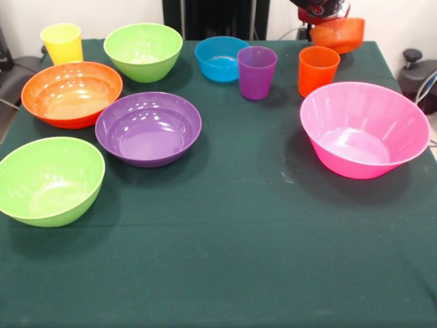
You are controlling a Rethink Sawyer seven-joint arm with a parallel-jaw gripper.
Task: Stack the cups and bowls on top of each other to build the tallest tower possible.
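Note:
My gripper shows only as a red and black tip at the top right, right over the left rim of the small orange bowl, which sits slightly tilted at the table's far edge. Just in front of that bowl stands the orange cup. The purple cup is beside the small blue bowl. The yellow cup stands at the far left. The large pink bowl is on the right. The purple bowl, large orange bowl and two lime green bowls fill the left side.
The dark green tablecloth covers the whole table. A dark object stands off the table's right edge, and a grey seat shows beyond the left edge.

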